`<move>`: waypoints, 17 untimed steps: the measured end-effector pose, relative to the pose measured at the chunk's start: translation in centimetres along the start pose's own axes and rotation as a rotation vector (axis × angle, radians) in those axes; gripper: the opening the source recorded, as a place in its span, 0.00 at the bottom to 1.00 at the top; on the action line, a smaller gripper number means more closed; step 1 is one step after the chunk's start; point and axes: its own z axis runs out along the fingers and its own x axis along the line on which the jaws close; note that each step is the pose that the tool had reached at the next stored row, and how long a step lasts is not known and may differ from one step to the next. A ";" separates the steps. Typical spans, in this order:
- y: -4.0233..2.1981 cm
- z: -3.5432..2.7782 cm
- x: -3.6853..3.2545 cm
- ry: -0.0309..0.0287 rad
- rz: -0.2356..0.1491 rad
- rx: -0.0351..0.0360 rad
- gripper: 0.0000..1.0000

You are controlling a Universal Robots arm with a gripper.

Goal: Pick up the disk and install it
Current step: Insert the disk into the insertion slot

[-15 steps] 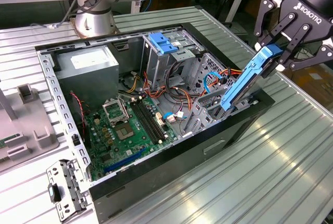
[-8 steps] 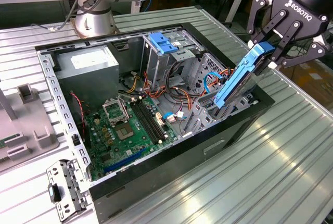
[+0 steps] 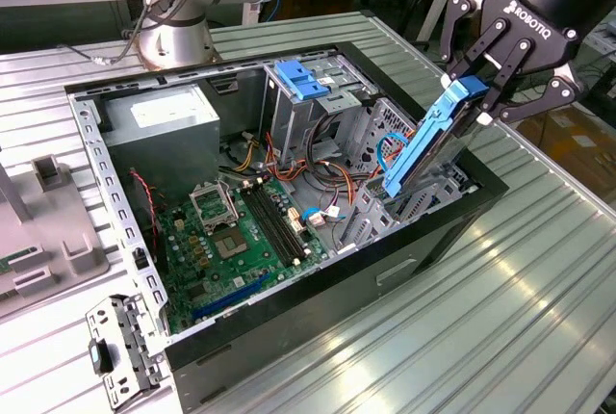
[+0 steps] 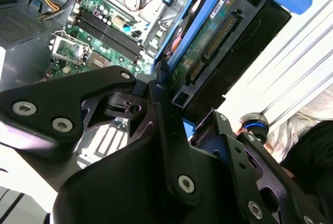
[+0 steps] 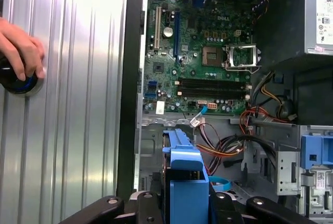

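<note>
The disk [image 3: 428, 140] is a flat dark drive with blue side rails. It hangs tilted, its lower end down among the metal brackets at the open computer case's [image 3: 289, 318] corner on the exterior view's right. My gripper [image 3: 476, 96] is shut on the disk's upper end, just above the case rim. In the second wrist view the disk [image 4: 218, 31] shows its green circuit-board underside and connector, running away from the black fingers [image 4: 171, 146]. In the first wrist view the blue rail end of the disk [image 5: 184, 177] sits between the finger links, over the case interior.
Inside the case lie the green motherboard [image 3: 241, 231], a grey power-supply box [image 3: 164, 130], a tall metal cage with a blue latch [image 3: 300, 77] and loose cables [image 3: 327, 168]. A person's hand [image 5: 21, 52] rests on a dark round object on the ribbed table [image 3: 539, 298]. The arm's base [image 3: 178, 10] stands behind.
</note>
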 end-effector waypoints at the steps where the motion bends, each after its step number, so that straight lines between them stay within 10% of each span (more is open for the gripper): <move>1: 0.02 0.08 -0.13 0.0000 0.000 0.0000 0.37; 17: -0.08 2.10 -0.90 -0.0004 0.009 0.0007 0.37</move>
